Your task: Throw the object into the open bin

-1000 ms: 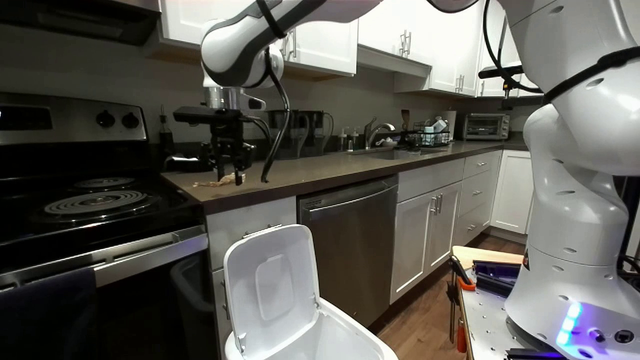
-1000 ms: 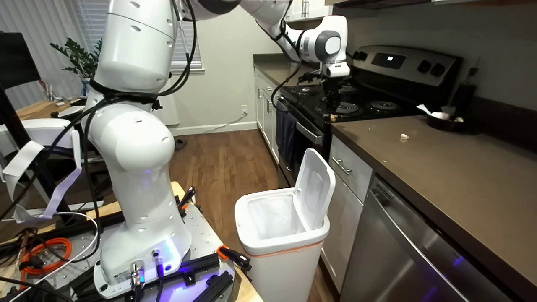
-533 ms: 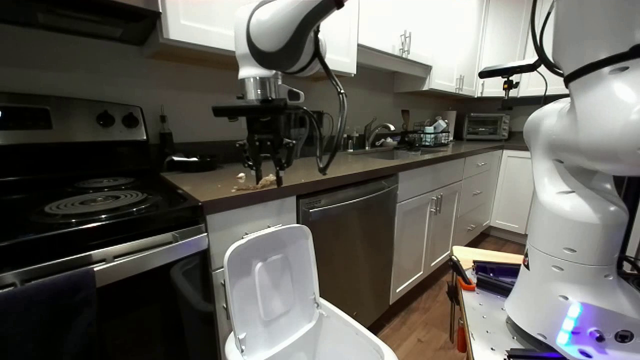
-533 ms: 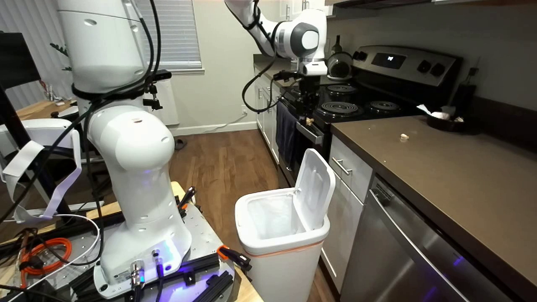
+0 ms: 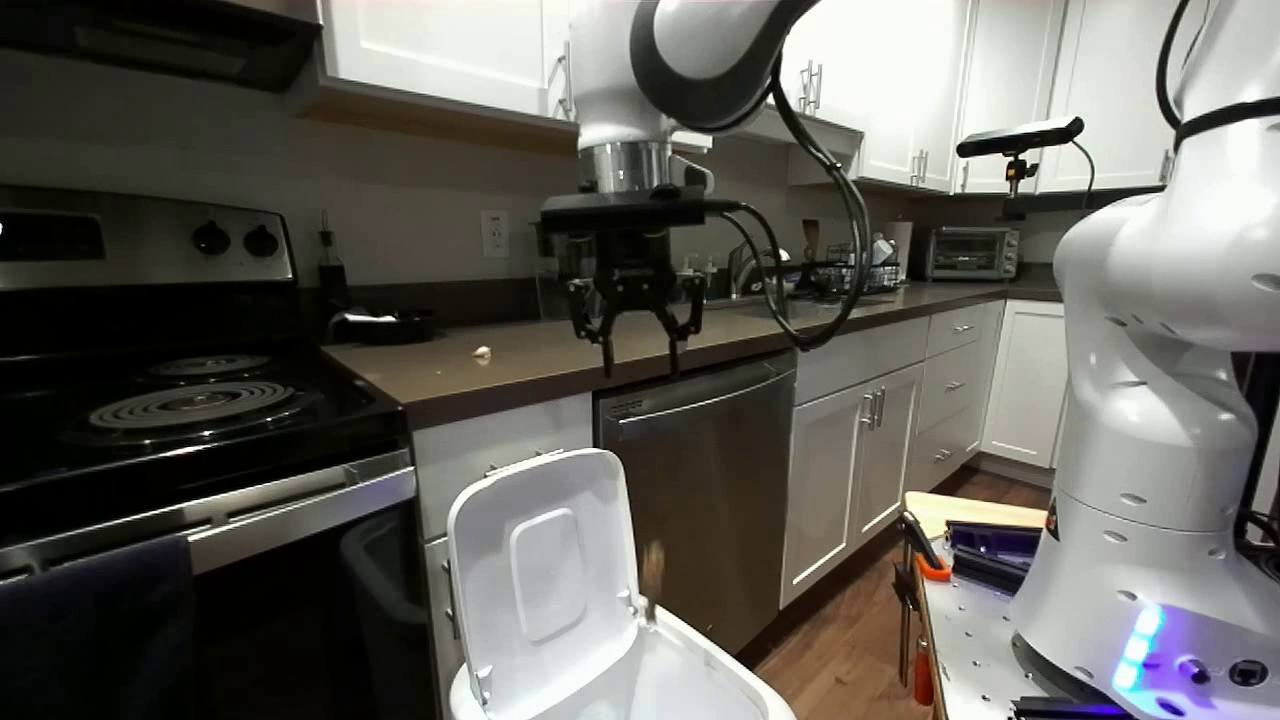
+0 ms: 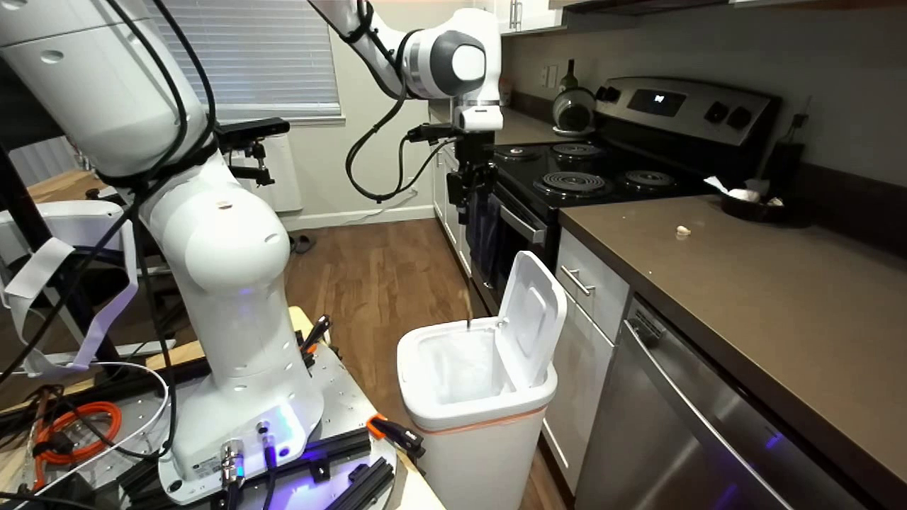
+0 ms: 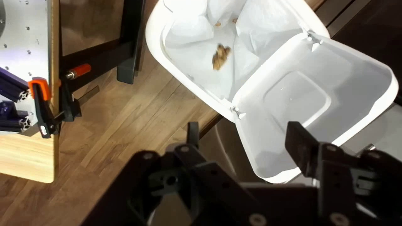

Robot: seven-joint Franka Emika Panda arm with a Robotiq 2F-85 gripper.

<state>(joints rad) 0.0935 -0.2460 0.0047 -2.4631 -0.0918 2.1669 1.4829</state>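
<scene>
A: Where is the scrap (image 7: 221, 57) shown?
B: In both exterior views it is seen in mid-air, as a blurred upright streak at the rim of the white bin (image 6: 473, 412), beside a hinge (image 6: 502, 323) of the raised lid (image 7: 289, 94). In the wrist view it is framed inside the bin's edges, against the thin, creased white liner (image 7: 194, 29); its depth cannot be told.
A: And the gripper (image 5: 641, 371)?
B: Its fingers (image 7: 300, 147) are spread, with the scrap well apart below them.
A: What shape is made out?
B: Only by the wrist view is it given: knobbly, brown, longer than wide, the long axis slanted from upper right to lower left, one end turned toward the bin's left edge. Small brown bits (image 7: 235, 20) are shown there too, by the liner's folds.
A: And on the countertop (image 6: 751, 312)?
B: Near its edge by the stove (image 6: 616, 161), a pale bit (image 6: 682, 231) is shown in both exterior views.
</scene>
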